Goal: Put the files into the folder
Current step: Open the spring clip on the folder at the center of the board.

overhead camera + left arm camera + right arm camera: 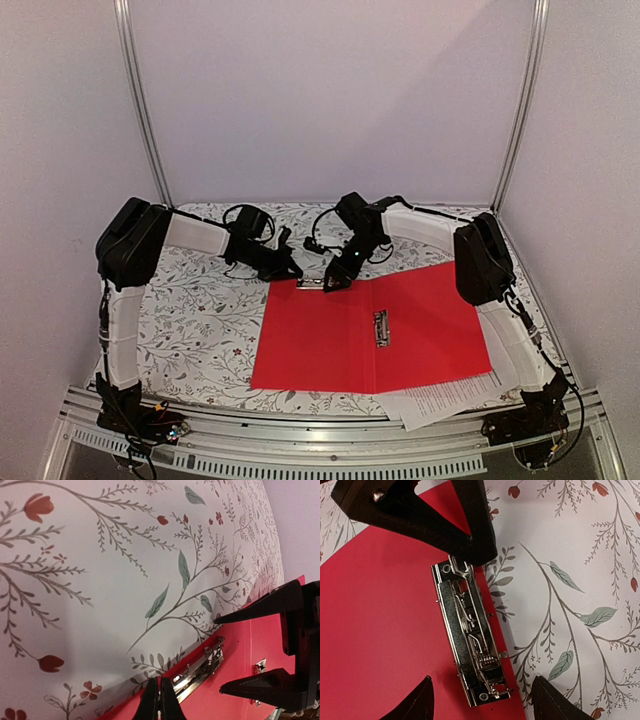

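- Top external view: the red folder [330,350] lies open and flat on the floral table [190,320], from its middle toward its right edge. The files [450,395], white printed sheets, poke out from under the folder's near right corner, by the table's near edge. Both grippers meet at the folder's far edge, close to its far left corner, over a metal clip [311,284]. The left gripper [292,270] comes in from the left and the right gripper [335,280] from the right. A second metal fitting [381,328] sits on the centre fold. The files lie well apart from both grippers, nearer the right arm's base
- Left wrist view: the left gripper's jaws are pressed together, just beside one end of the clip [197,670], whose long axis runs along the folder's edge. Opposite, the right gripper [218,656] stands wide with nothing held, a gap the top view blurs
- Right wrist view: seen from straight above, the right fingers [422,702] straddle one end of the clip without touching it. The left gripper's closed tip [470,545] sits at the lever on the other end; contact cannot be told. The next move likely turns on that lever. Neither wrist view shows the files
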You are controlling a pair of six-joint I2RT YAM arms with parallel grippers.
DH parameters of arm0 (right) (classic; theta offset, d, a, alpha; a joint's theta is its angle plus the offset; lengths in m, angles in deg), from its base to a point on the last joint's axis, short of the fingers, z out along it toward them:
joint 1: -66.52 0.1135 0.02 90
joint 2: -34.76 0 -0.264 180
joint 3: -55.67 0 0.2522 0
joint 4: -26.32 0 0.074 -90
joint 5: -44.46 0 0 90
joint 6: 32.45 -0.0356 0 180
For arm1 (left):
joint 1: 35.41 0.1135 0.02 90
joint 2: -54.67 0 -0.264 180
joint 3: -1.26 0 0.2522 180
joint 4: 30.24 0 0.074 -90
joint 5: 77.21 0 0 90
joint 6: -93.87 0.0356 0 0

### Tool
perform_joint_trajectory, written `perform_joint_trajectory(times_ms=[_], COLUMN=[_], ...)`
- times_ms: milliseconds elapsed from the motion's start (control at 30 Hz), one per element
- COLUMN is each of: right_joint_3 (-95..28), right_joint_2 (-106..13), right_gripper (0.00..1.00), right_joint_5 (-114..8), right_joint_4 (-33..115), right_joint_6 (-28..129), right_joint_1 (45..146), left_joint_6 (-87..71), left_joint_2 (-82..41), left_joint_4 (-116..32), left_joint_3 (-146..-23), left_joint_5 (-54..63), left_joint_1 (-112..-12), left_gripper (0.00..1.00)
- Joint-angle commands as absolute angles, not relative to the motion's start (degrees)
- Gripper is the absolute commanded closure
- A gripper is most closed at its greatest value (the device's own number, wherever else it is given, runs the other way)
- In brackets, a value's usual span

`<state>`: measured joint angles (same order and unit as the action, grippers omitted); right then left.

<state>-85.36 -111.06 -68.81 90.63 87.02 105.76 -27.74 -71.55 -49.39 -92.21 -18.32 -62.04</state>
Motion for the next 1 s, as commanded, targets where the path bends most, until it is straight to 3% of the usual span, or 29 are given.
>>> perform_joint_trajectory(times_ms=[0,967], right_joint_3=[-85.1,-80.9], right_joint_2=[-111.2,-110.1], right_gripper=[0.34,0.71], right_joint_5=[-69.5,-65.0], right_joint_4=[90.9,91.8], right_joint_6=[88.5,85.3], right_joint_1=[106.1,107.2], left_joint_6=[-26.1,-28.1], left_joint_2=[-70.6,-69.8], left_joint_4=[-51.4,-49.6], left_joint_3=[-91.0,-88.8], left_joint_5=[-19.7,-19.3], left_joint_1=[-62.3,-62.7], left_gripper=[1.0,0.98])
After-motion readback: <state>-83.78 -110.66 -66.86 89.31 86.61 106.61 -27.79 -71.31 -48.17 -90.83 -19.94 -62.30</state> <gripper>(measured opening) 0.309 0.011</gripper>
